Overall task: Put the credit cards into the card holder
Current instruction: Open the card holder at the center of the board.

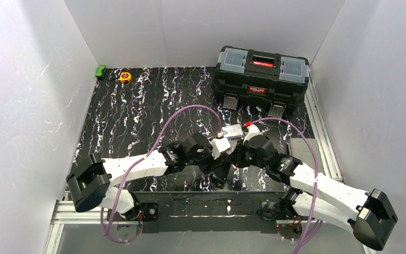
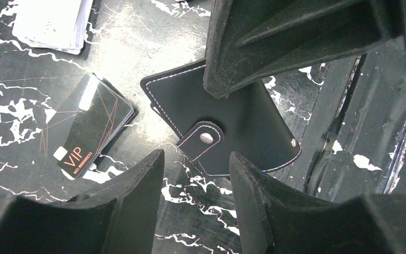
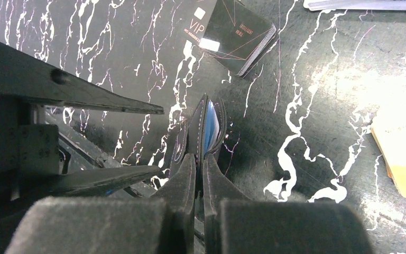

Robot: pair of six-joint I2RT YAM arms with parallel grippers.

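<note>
Pinching black leather card holder edgewise: right tool, clamped. Left tool parted, empty. We judge it light, floppy.

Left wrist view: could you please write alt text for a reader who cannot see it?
The right gripper pinches one edge of a black card holder, its snap tab facing the camera. The left gripper hangs open in front of it; nearby, black VIP cards and white cards lie stacked on the marbled table.
</note>
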